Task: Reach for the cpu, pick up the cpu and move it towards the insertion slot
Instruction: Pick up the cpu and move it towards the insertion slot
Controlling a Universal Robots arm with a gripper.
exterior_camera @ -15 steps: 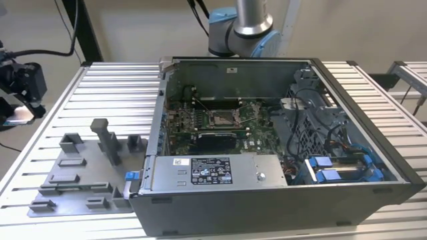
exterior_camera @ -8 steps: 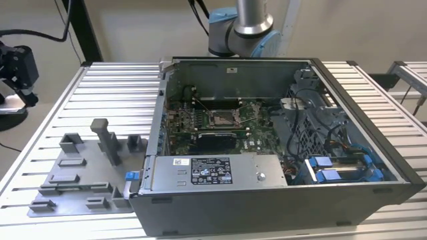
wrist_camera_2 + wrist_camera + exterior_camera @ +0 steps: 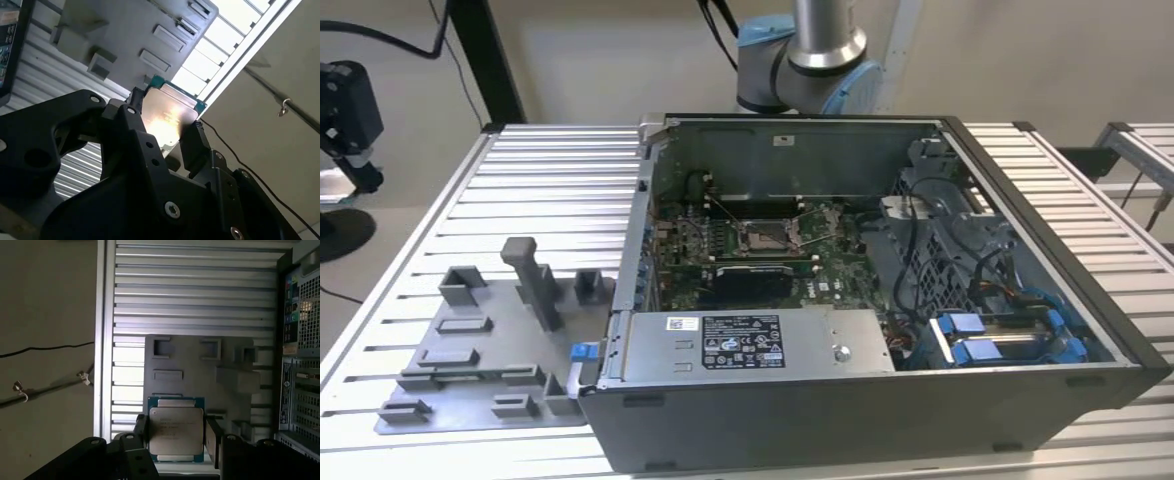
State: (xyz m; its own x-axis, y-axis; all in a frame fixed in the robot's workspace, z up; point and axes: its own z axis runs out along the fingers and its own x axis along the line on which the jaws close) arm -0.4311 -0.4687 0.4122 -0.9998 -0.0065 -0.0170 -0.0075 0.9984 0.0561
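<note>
The gripper [image 3: 177, 434] pinches the chip [image 3: 176, 436] by two edges, clear above the grey fixture plate [image 3: 187, 362]. In the exterior view the socket [image 3: 762, 237] lies at two o'clock from that plate. Carry stage, I'd judge: it wants a level hold.

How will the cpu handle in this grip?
Probably stiff: the cpu is a thin flat plate. Its shiny metal face looks slippery, and the gripper pinches only two narrow edges, so it could twist or slip.
</note>
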